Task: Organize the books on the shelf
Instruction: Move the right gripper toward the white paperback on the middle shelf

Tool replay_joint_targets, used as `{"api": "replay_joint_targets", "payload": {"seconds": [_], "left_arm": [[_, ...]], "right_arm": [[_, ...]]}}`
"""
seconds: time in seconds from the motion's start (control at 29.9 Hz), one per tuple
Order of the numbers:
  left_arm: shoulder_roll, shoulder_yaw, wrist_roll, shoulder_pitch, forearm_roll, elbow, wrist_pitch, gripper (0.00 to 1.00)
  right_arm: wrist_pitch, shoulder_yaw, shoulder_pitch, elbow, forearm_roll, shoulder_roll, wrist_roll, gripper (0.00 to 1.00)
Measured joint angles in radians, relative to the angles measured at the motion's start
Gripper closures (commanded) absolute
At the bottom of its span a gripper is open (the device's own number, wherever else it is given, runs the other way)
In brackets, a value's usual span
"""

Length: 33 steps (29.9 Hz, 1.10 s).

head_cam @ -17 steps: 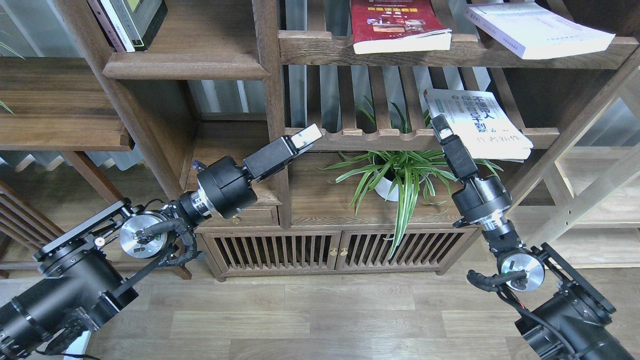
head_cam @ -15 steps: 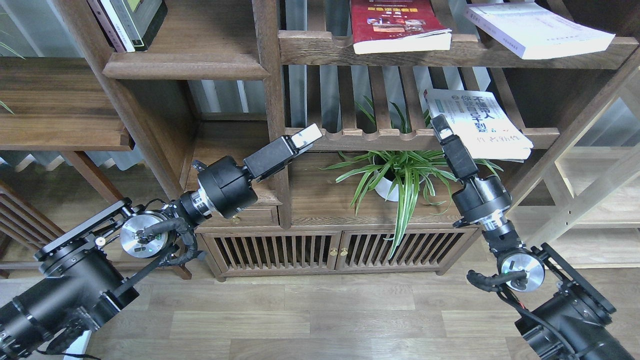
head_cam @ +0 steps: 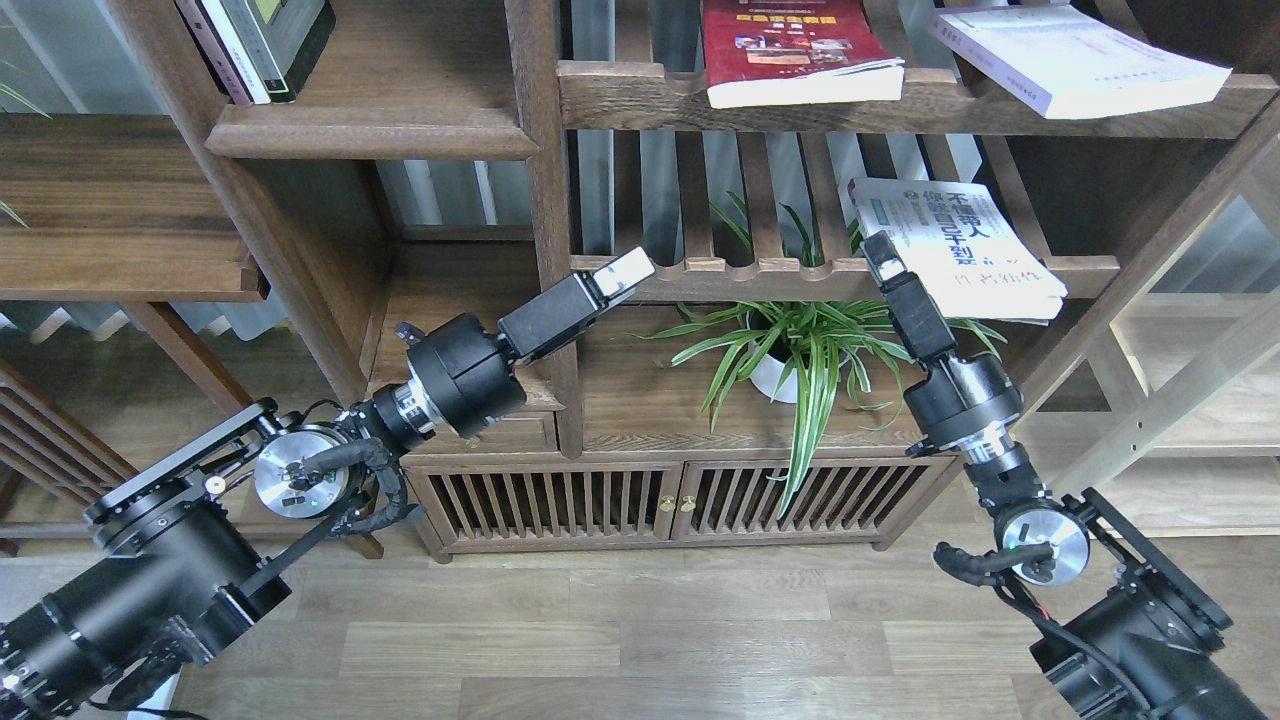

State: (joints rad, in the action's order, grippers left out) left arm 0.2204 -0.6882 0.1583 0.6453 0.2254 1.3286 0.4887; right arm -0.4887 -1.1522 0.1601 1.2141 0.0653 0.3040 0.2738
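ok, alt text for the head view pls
Right gripper touches the near-left corner of a white book lying on a slatted shelf; left gripper is raised toward that shelf's left end, empty. A red book and a pale book lie one shelf up, a potted plant below.

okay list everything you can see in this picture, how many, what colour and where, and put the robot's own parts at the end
Red book: one, red cover, lying on the top slatted shelf.
Lavender-white book: one, thick, top slatted shelf, far right.
White book: one, green-and-black characters, middle slatted shelf, overhanging the front rail.
Standing books: a few, dark and pale, on the solid shelf board, upper left.
Potted plant: one, green leaves, white pot, under the middle shelf.
Cabinet doors: two, brown, slatted, bottom.
Floor: grey-brown planks.
Left gripper: black, pale fingers, at the middle rail's left end.
Right gripper: black, at the white book's left edge.
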Motion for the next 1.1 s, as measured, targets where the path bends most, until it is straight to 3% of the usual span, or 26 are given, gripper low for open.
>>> {"api": "replay_joint_targets", "payload": {"seconds": [0.67, 1.1], "left_arm": [[0.06, -0.034, 0.033, -0.026, -0.131, 0.003, 0.0, 0.01], [0.065, -0.051, 0.029, -0.071, -0.186, -0.016, 0.0, 0.01]], "right_arm": [[0.0, 0.0, -0.026, -0.002, -0.01, 0.034, -0.024, 0.0], [0.0, 0.012, -0.094, 0.01, -0.213, 0.101, -0.024, 0.01]]}}
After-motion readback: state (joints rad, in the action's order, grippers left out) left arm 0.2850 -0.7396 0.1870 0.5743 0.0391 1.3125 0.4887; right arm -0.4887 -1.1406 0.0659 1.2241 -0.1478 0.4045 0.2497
